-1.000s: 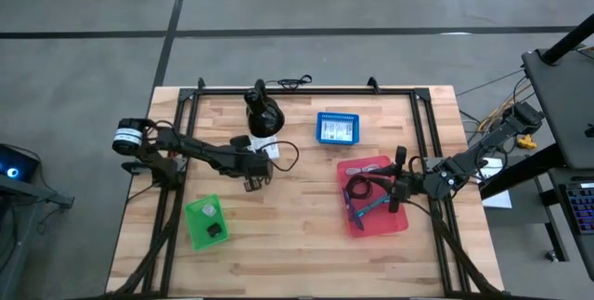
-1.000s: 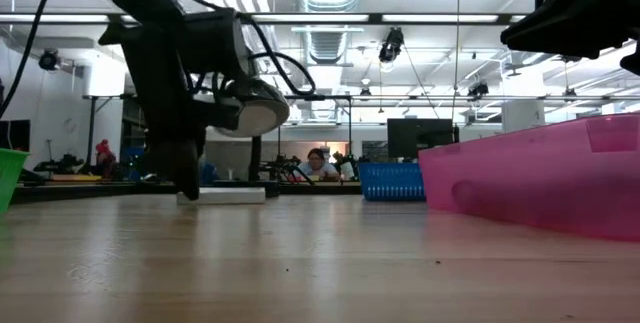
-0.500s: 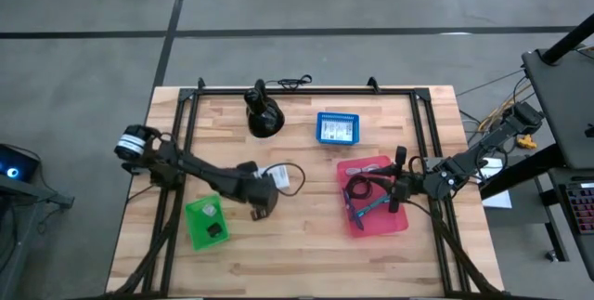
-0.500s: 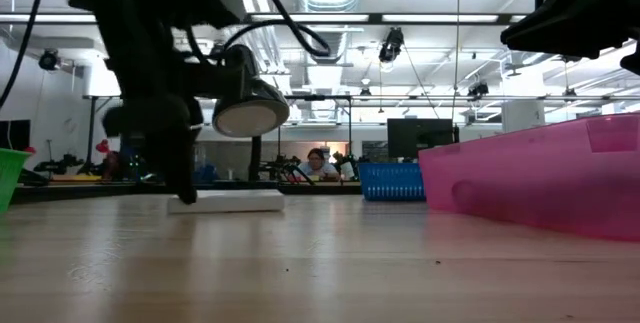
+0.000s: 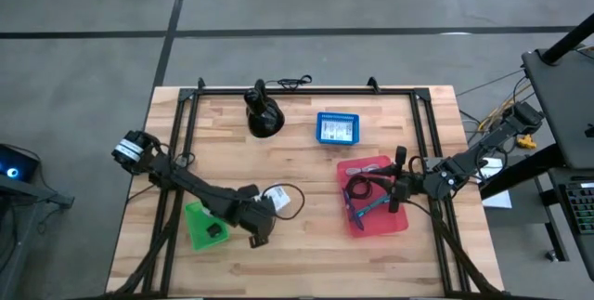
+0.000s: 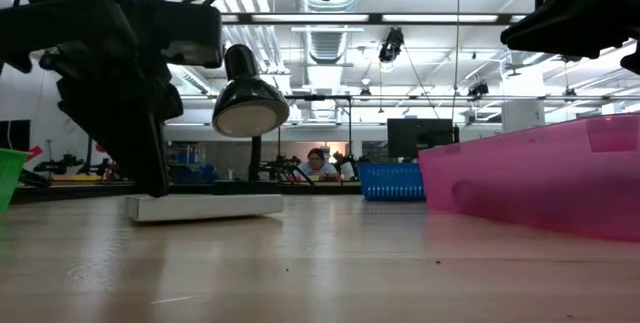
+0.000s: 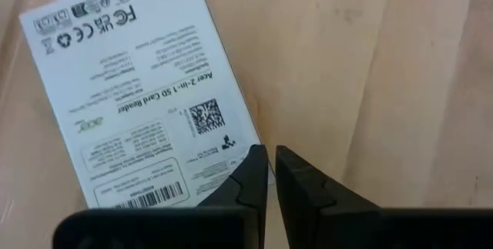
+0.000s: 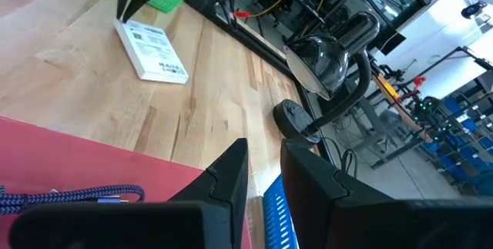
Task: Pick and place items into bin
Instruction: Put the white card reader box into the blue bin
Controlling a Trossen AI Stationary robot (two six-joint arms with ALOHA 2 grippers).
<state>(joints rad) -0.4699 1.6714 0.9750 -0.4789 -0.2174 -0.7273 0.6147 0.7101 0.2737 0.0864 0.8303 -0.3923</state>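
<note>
Near the table's front left, beside the green bin (image 5: 205, 223), we see the left gripper (image 7: 269, 173) low at one edge of the white card box (image 7: 139, 99), which lies flat on the wood; its jaws are almost closed, holding nothing. In our judgement, fingers this narrow could simply push the flat box along or skid off its edge, never lifting it. The right gripper (image 8: 264, 173) hangs over the pink bin (image 5: 375, 196), jaws nearly shut and empty, above a braided cable (image 8: 73, 196). The black desk lamp (image 5: 263, 112) stands well apart.
</note>
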